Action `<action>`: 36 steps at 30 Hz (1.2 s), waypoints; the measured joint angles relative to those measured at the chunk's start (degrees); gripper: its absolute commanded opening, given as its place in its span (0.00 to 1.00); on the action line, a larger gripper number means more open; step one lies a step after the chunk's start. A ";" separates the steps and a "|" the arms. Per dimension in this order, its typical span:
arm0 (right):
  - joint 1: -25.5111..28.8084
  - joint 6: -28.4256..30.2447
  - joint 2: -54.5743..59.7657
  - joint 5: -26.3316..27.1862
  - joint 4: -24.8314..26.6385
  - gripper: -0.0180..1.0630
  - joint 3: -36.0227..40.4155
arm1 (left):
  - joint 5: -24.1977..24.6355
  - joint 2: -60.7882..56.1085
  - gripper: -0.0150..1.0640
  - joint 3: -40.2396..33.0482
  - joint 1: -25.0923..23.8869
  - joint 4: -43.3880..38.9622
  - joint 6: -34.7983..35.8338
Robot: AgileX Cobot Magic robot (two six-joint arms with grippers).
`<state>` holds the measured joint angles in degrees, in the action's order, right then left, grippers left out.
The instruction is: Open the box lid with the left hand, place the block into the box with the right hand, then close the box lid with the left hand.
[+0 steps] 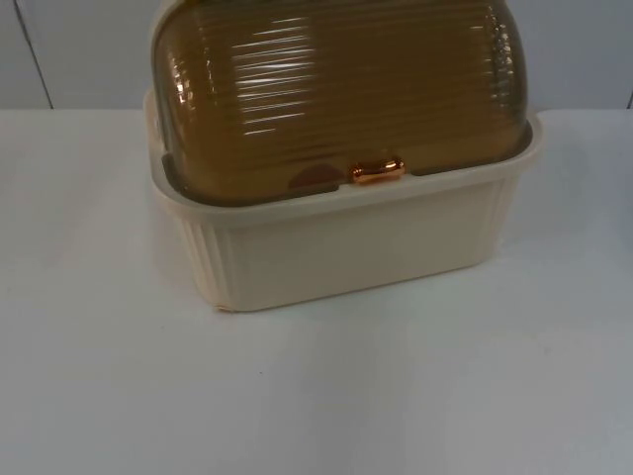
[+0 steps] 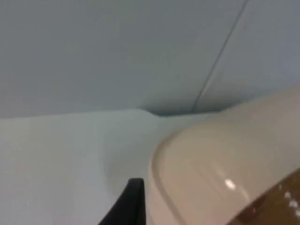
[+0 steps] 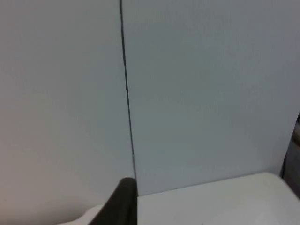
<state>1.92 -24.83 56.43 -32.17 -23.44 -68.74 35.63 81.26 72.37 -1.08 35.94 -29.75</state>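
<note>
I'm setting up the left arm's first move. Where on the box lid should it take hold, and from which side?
Probably the copper handle at the front edge of the ribbed amber lid. It sticks out from the closed lid above the cream box wall, so fingers coming from the front could hook it and lift up and back. The left gripper is high above the table.

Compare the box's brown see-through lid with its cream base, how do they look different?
The translucent brown ribbed domed lid is dark amber and see-through; the cream plastic box base is pale and opaque. The lid curves into a dome, while the base has straight, slightly tapering walls. The lid's ribs run horizontally; the base's ribs run vertically. The lid carries a shiny copper-coloured handle at its front edge; the base has none. Both are ribbed.
</note>
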 measured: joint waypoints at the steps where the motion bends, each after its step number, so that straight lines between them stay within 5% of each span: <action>1: 0.00 0.00 0.00 0.00 0.00 0.98 0.00 | 0.00 0.00 0.98 0.00 0.00 0.00 0.00; 6: 0.00 2.20 -0.44 -8.11 1.07 0.98 2.94 | -3.82 -4.41 0.98 -5.49 0.00 -13.01 7.39; 9: 0.00 0.84 -0.52 -10.99 0.22 0.98 10.86 | -11.96 -11.74 0.98 -16.11 -0.20 -26.79 19.76; 17: 0.00 3.04 -5.55 -12.81 -0.10 0.98 15.35 | -12.39 -23.53 0.98 -23.25 -0.20 -29.74 24.28; 23: 0.00 4.23 -13.43 -14.76 -0.70 0.98 15.35 | -8.50 -34.01 0.98 -23.44 -0.20 -28.27 24.63; 27: -1.78 4.94 -17.43 -16.06 -1.59 0.98 15.35 | -1.32 -39.91 0.98 -21.28 -0.20 -28.17 24.72; 32: -8.09 6.59 -19.03 -28.60 -0.15 0.98 12.93 | 14.59 -43.90 0.98 -14.78 -0.20 -28.04 24.84; 36: -11.34 6.47 -20.66 -33.26 1.61 0.98 11.72 | 18.92 -46.70 0.98 -13.83 -0.20 -29.13 24.84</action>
<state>-9.42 -18.36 35.78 -65.43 -21.83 -57.02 54.55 34.56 58.54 -1.28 6.82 -4.90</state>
